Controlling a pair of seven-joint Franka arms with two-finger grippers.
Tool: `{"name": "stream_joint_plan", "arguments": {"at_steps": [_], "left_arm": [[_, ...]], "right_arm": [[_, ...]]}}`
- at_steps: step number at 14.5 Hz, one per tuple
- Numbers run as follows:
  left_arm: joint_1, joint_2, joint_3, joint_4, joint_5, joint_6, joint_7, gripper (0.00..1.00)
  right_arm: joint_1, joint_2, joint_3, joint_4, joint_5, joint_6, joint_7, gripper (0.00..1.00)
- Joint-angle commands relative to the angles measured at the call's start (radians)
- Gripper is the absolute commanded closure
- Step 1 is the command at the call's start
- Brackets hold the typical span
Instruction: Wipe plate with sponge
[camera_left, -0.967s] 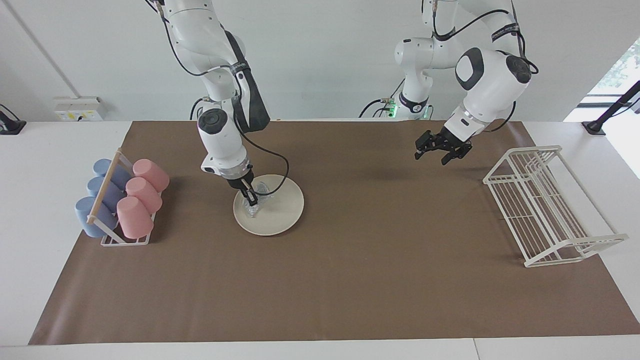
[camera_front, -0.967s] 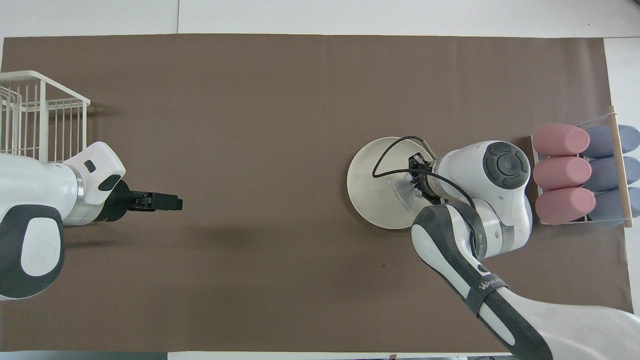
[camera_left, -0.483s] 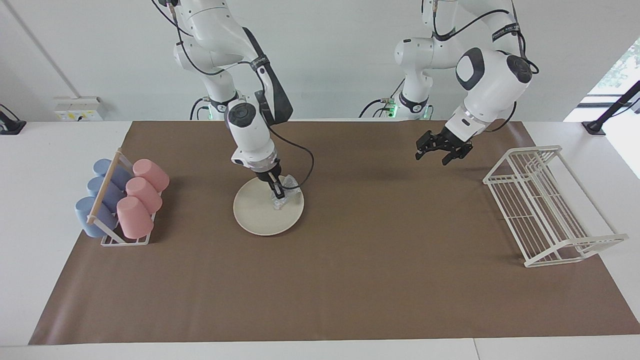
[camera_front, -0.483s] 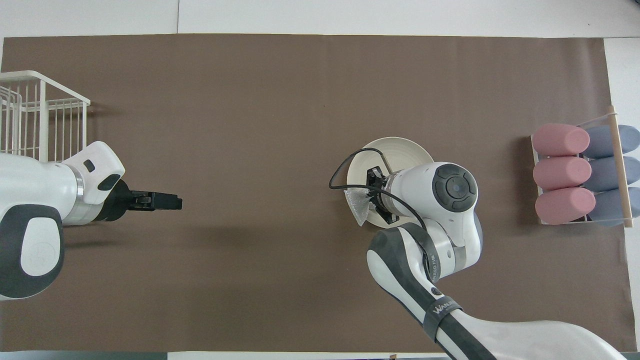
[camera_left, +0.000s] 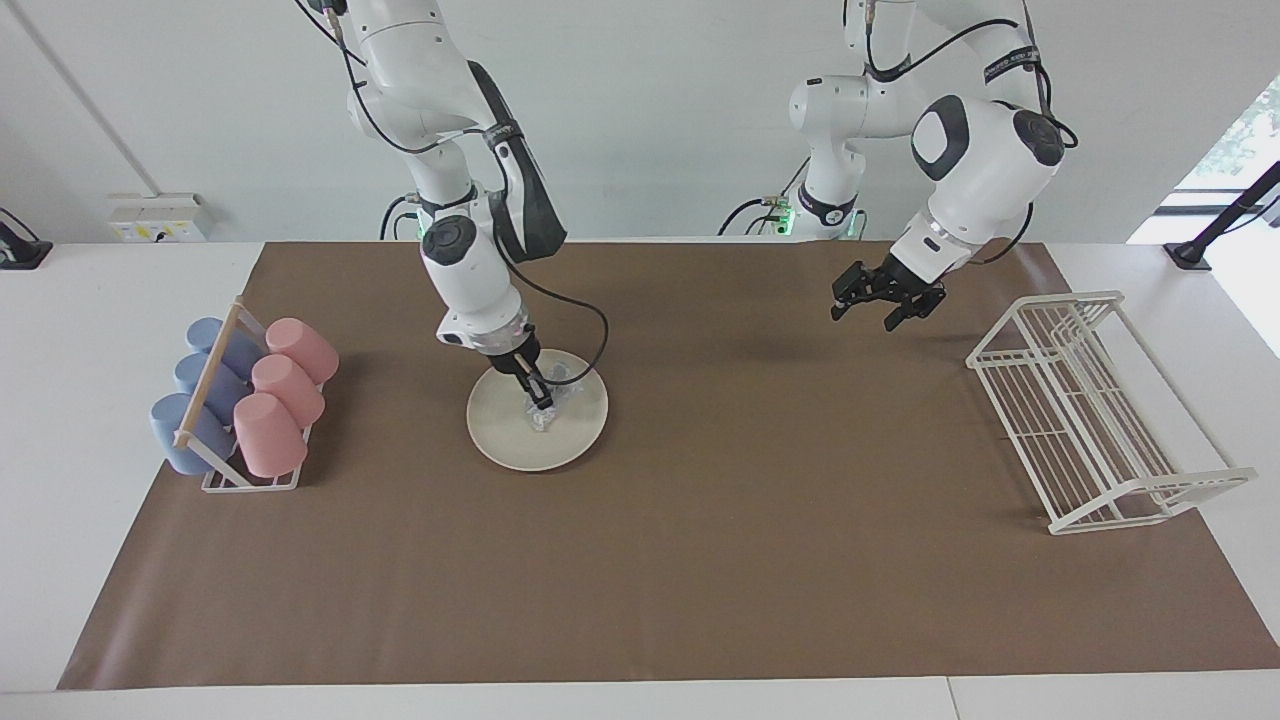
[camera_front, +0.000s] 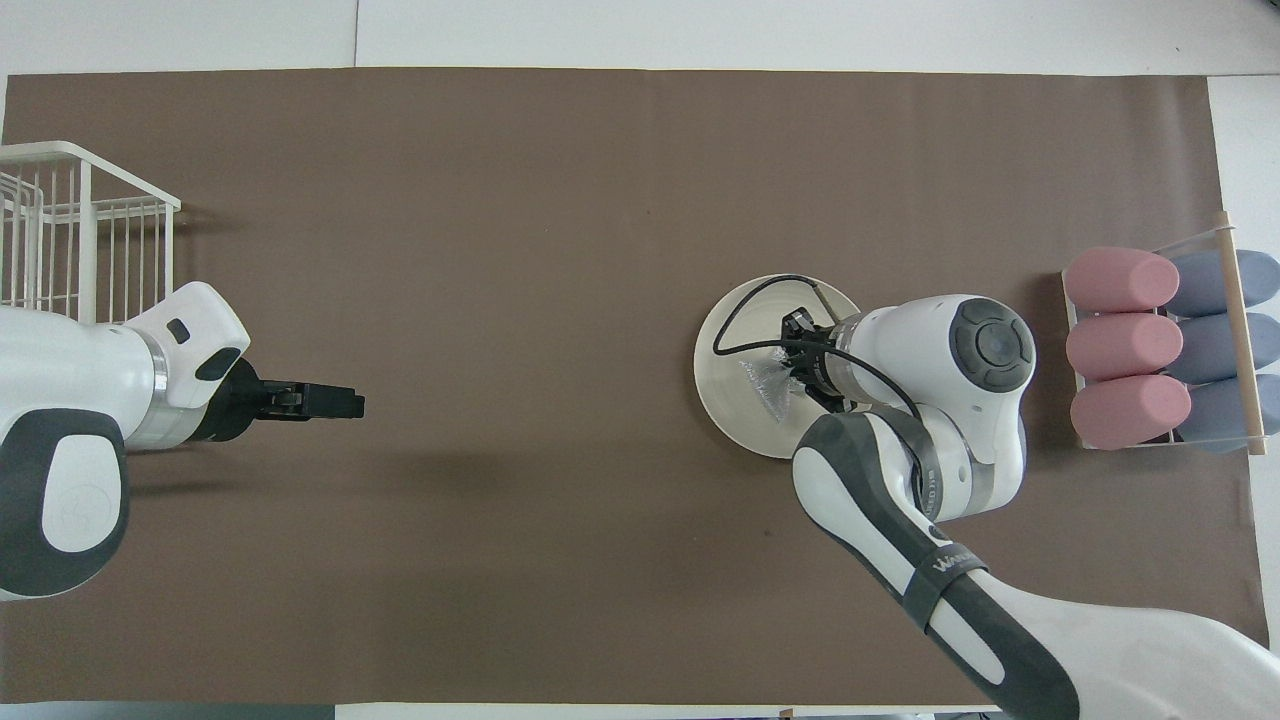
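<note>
White wall (camera_left: 650, 100), white table (camera_left: 60, 400), brown mat (camera_left: 700, 560), bright window (camera_left: 1235, 140)

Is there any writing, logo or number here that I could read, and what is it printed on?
"WAN...": white letters on the right arm's grey strap; the rest is too blurred to read.
White lettering on the left arm's dark strap: too small to read.
More lettering shows on the right arm's grey band near the wrist.
</note>
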Motion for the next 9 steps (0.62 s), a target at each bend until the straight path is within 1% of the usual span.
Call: {"name": "stream_joint_plan", "arguments": {"at_steps": [1,4,5,7,9], "left_arm": [[0.009,0.015,-0.007,0.016,0.022,0.015,-0.015,0.00],[0.006,0.015,-0.009,0.016,0.022,0.016,-0.029,0.00],[0.006,0.015,-0.009,0.016,0.022,0.016,-0.036,0.00],[0.006,0.015,-0.009,0.016,0.022,0.016,-0.045,0.00],[0.006,0.019,-0.009,0.017,0.022,0.018,-0.047,0.00]], "right_arm": [[-0.073,0.015,0.007,-0.008,0.022,0.017,-0.152,1.00],[-0.056,0.014,0.010,-0.011,0.022,0.014,-0.125,1.00],[-0.041,0.012,0.010,-0.009,0.022,0.012,-0.085,1.00],[0.003,0.012,0.010,-0.009,0.022,0.014,0.019,1.00],[0.075,0.012,0.010,-0.008,0.029,0.026,0.168,1.00]]}}
